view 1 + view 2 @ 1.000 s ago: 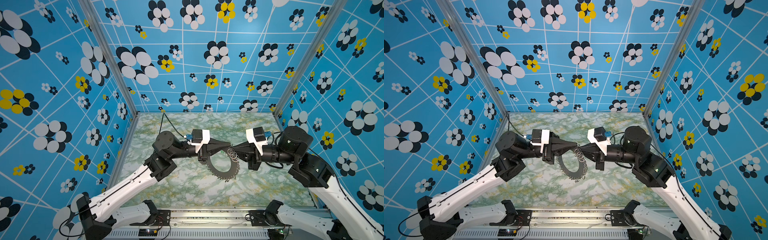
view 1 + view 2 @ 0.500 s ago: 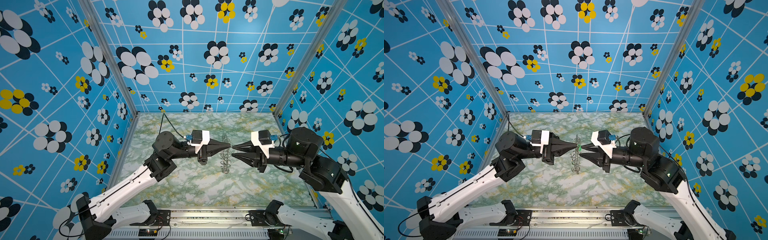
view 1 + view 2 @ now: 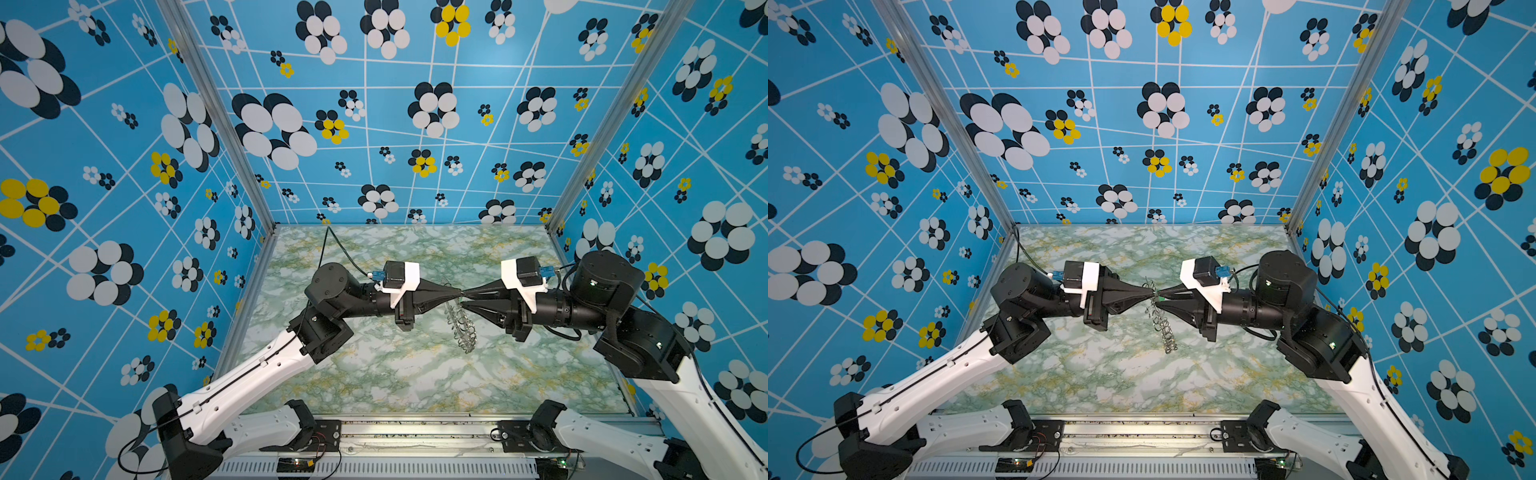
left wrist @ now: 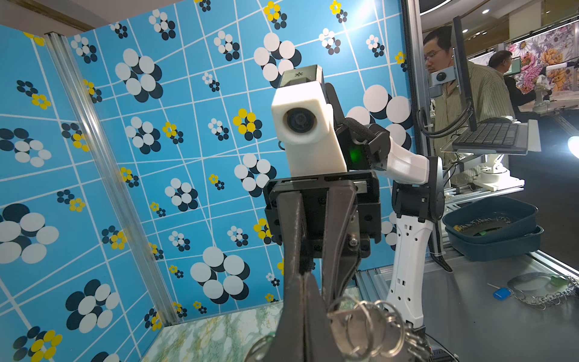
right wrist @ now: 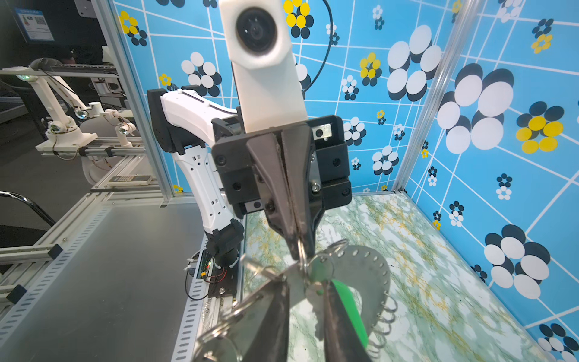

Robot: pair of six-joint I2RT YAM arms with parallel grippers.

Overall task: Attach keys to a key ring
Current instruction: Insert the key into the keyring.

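Hanging mid-air over marble table (image 3: 374,374): key ring (image 3: 461,328), pinched by edge loop in left gripper (image 3: 458,293), fingers pressed together. Right gripper (image 5: 305,283) fingers narrowly apart beside green key tag (image 5: 347,308) at ring's rim. Threading seemingly unfinished.

Enclosure walls (image 3: 415,137): blue panels on three sides, with white grid lines and flower motifs in white, black and yellow. Aluminium corner posts (image 3: 216,116) join the panels. Floor surface (image 3: 415,386): green-and-white marble-pattern sheet, evenly lit. The left wrist view shows the open side: grey metal bench (image 4: 470,313), stacked dark bins (image 4: 492,238), a man (image 4: 492,94) facing a monitor (image 4: 463,72) and keyboard (image 4: 488,134), and lamp glare (image 4: 575,147) at the frame edge.
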